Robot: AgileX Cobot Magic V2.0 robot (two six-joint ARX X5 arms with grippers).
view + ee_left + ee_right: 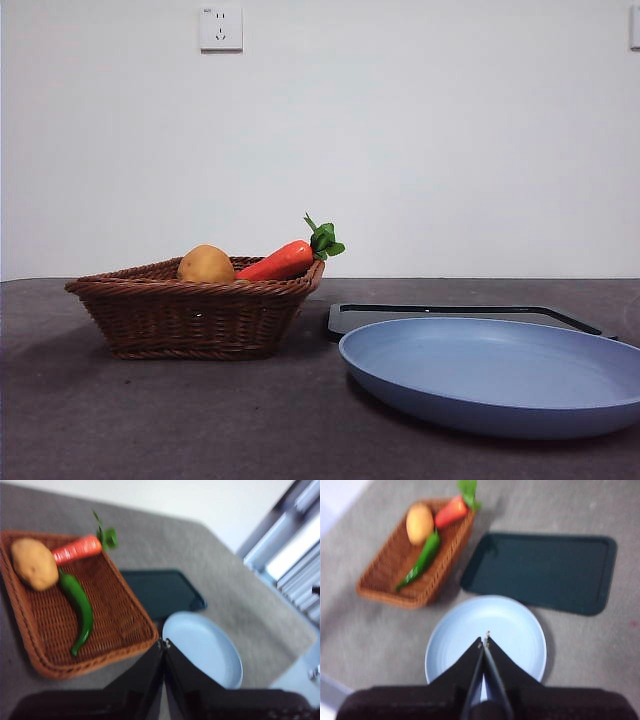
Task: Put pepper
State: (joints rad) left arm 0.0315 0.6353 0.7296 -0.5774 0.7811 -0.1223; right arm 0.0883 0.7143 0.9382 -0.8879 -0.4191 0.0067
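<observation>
Both sets of fingers are pressed closed and empty, the left fingers (164,642) up above the near edge of the wicker basket (125,647) and the right fingers (484,641) over the blue plate (465,625). The green pepper (79,611) lies in the basket, its stem end touching the potato (33,563) beside the carrot (76,549), and a dark tray (540,572) sits on the bench just beyond the plate.

No text, label, brand or number could be read anywhere; the wall socket (221,28) at upper left bore none.
</observation>
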